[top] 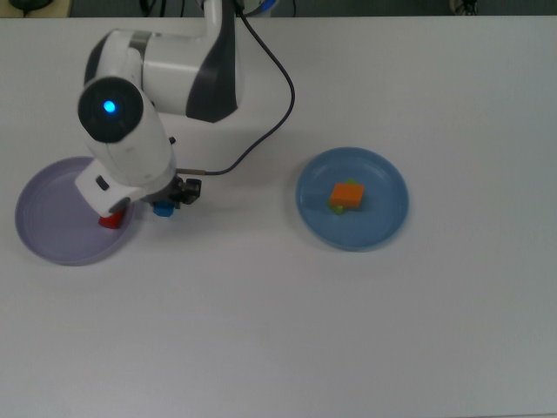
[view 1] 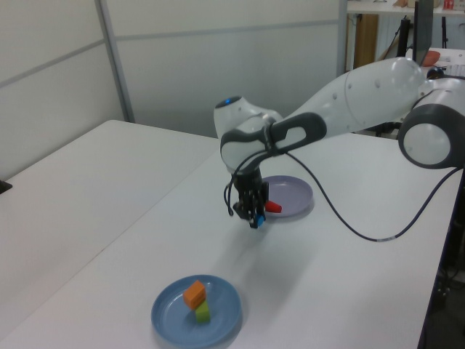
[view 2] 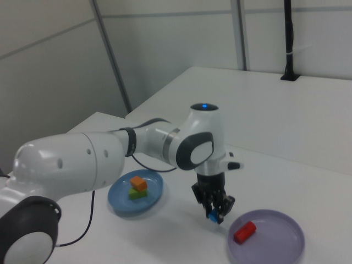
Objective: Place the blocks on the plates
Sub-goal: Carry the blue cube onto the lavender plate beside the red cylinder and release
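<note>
Our claw [view 1: 254, 217] gripped the blue block [view 1: 257, 220] above the counter [view 1: 320, 291], carrying it toward the lavender plate [view 1: 294, 190].

A glossy white arm [view 1: 363, 94] with dark grey joint bands, blue light, black cable and black hand [view 2: 215, 204].

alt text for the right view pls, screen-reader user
A white robot arm's end effector holds a small blue block just above the white table, beside a lavender plate containing a red cylinder. Behind it, a blue plate carries an orange block stacked on a green one.
</note>
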